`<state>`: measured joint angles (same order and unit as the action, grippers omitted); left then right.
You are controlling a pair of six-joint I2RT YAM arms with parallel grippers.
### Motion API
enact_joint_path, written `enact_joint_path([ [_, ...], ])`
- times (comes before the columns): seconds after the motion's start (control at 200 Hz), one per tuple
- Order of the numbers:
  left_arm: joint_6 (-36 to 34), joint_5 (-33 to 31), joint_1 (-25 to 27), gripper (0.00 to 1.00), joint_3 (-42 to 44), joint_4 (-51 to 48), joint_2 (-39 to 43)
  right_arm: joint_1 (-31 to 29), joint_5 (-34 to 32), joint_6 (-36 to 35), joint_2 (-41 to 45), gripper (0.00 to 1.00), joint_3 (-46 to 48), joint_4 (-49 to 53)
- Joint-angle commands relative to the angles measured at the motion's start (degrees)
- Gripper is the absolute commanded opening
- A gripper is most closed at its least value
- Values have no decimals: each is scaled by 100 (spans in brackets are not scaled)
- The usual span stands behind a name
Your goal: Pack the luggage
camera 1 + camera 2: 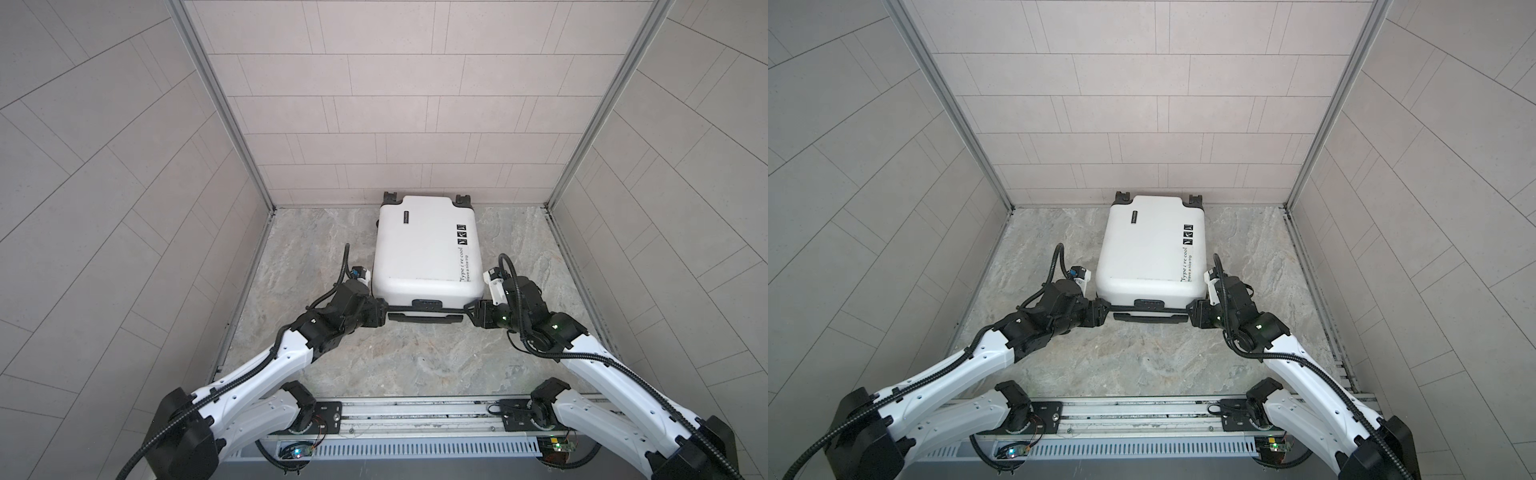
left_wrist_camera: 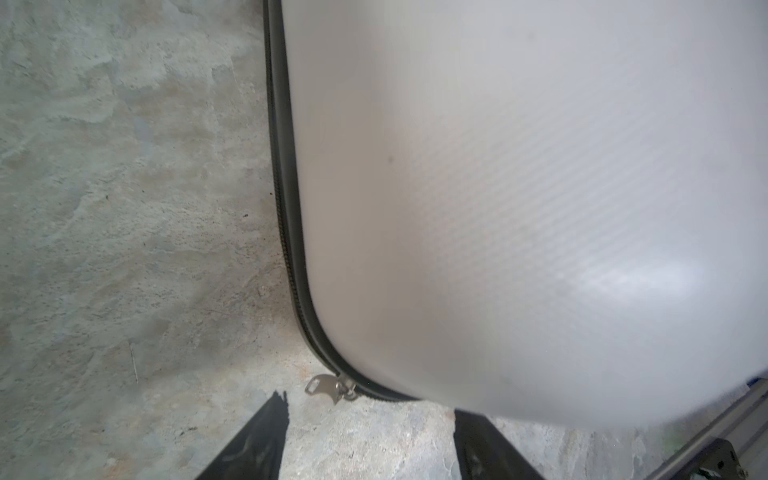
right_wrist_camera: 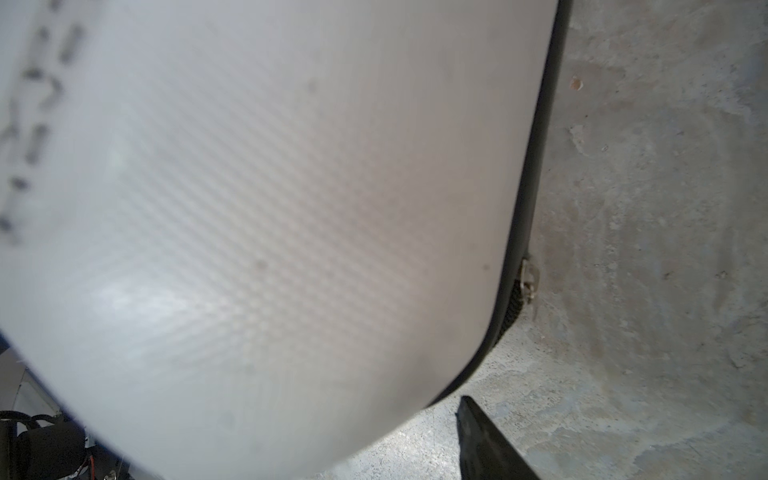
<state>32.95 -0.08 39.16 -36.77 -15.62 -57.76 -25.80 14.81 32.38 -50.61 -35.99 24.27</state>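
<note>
Luggage: the luggage is seen lying flat on the desk in both top views, with its white shell facing up and its lid down.
Place: it is set toward the far middle of the desk. Its wheels are at the foot of the back wall; whether they touch it cannot be told.
Near end: the black handle is turned toward the robot, between the two pincers.
Markings: black lettering and square stickers are seen along the shell's right edge.
Left pincer: the left pincer is held low at the luggage's near left corner. Its two fingers are seen apart with bare desk between them, and nothing is gripped.
Left corner: in the left wrist view the black zipper band is followed round the corner. A metal pull is noted just beyond the fingertips, untouched.
Right pincer: the right pincer is held at the near right corner. In the right wrist view one finger is seen just beside the corner, set well off the middle of the view, and the other is hidden behind the shell. The jaws are therefore taken as apart, with no grip seen.
Right corner: a second pull is seen on the band further along the side, apart from the finger.
</note>
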Motion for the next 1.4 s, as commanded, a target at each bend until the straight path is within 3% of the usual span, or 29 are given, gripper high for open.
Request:
enact_joint_path([
  [0.0,-52,-296,29,70,-187,374,-98,14,-346,30,-122,64,-256,-249],
  [0.495,-255,-5,-95,70,-766,748,-1060,259,-417,-250,-699,68,-651,-395],
  [0.856,-795,416,-184,70,-1316,644,-1816,702,-80,-607,-1292,69,-1118,-252],
  [1.051,-953,340,-267,70,-1070,426,-1573,710,-39,-715,-1110,69,-1084,-116],
  [1.396,-1151,443,-277,68,226,1115,-684,756,-80,-1027,-665,69,-1141,454],
])
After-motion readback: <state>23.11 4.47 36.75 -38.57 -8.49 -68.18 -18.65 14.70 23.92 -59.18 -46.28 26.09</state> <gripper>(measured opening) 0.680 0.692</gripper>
